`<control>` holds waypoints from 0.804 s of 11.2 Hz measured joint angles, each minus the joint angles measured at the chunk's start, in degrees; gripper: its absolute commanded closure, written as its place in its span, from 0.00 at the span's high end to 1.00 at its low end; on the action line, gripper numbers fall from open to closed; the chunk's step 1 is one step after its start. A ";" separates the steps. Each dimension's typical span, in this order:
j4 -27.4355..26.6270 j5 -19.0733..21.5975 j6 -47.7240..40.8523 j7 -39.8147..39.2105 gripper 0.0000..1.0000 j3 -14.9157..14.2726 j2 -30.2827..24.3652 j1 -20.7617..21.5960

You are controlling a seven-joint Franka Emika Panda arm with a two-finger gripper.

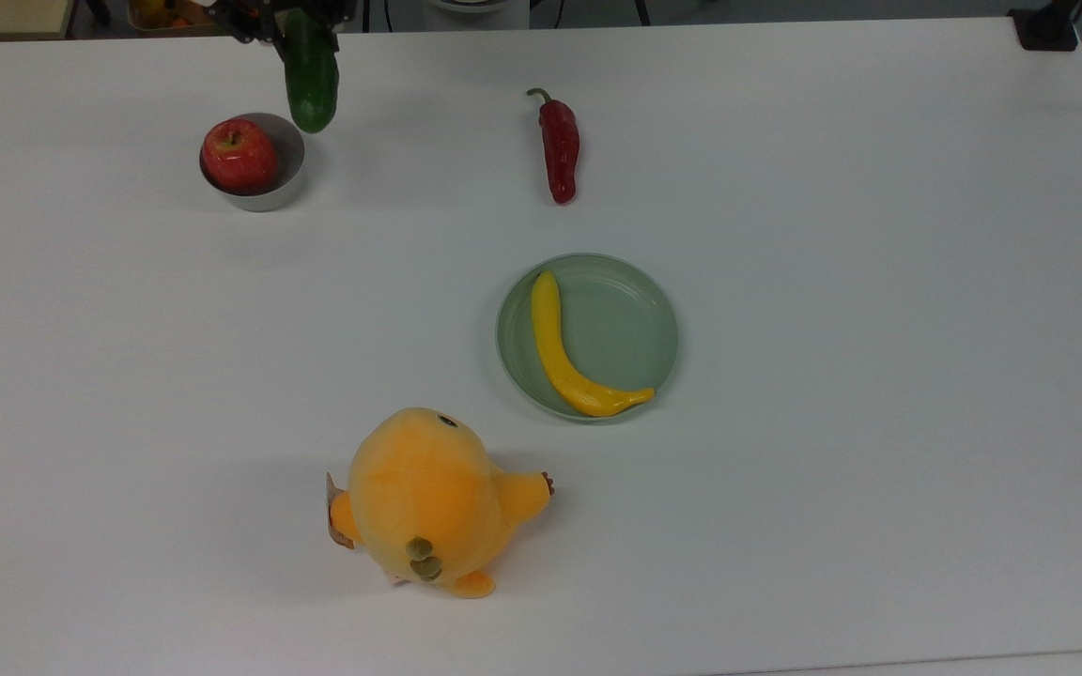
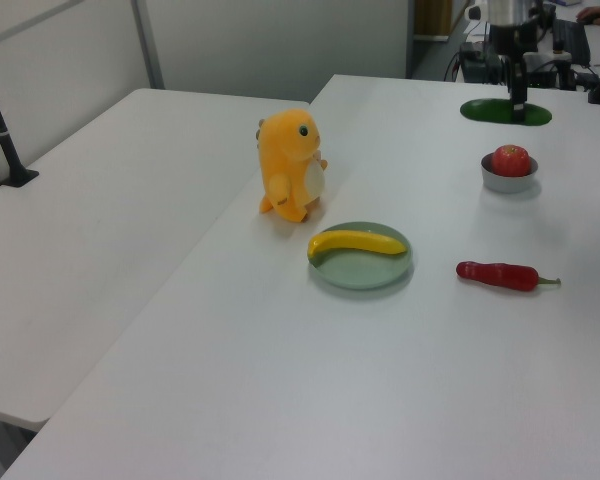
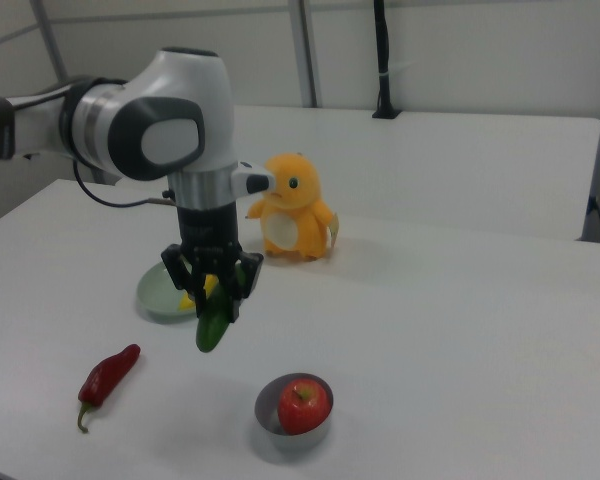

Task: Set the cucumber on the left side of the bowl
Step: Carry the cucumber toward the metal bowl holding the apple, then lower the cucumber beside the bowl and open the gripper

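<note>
Top edge of the top view cuts off the gripper (image 3: 214, 290), clamped on the cucumber (image 1: 311, 75) near the bowl (image 1: 285, 178).

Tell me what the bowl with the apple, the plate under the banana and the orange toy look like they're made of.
The bowl looks like metal: silver-grey, thin straight wall, dull sheen. The plate is pale green, smooth, with a soft gloss, probably plastic or glazed ceramic; the look leaves that open. The orange toy looks like plush fabric: soft, matte, rounded, with a fuzzy surface.
</note>
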 measured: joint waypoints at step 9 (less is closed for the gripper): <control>-10.67 -2.37 16.03 -0.07 0.10 -0.23 7.04 -0.32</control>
